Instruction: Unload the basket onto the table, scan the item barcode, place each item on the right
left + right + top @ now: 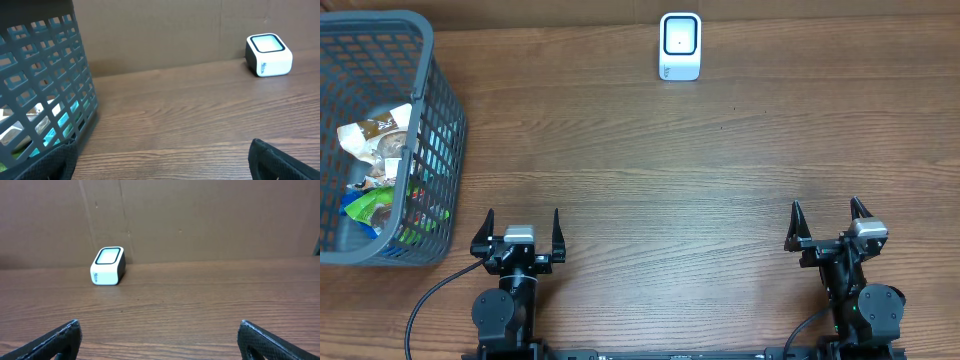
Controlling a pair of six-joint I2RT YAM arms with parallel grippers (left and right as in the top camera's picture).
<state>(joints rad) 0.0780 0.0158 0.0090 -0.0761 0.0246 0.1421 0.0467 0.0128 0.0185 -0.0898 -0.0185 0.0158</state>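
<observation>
Items = crumpled snack packets (372,138), all inside the grey mesh basket (442,150) at far left of the worktop (670,170). Brown/white one sits toward the far side, green + blue ones nearer the robot. No barcode legible. Barcode scanner (680,45), a small white box w/ dark-framed window on top, stands upright at far centre, well apart from basket & both arms.

Left pincer (523,215): jaws wide, nothing betw. them, touching nothing. It sits at the near edge, just right of the basket's near-right corner. Packets lie to its left & farther off, behind the basket wall; left wrist view shows them only as bits of colour thru the mesh. Its fingers (282,161) frame bare wood there, scanner at far right.

Right pincer (825,207): also wide, empty, no contact. At near edge on the right side, so the packets are across the whole worktop from it. Scanner is far & to its left; in right wrist view it sits left of centre against a brown cardboard wall (200,220), w/ fingertips (52,341) at the bottom corners.
</observation>
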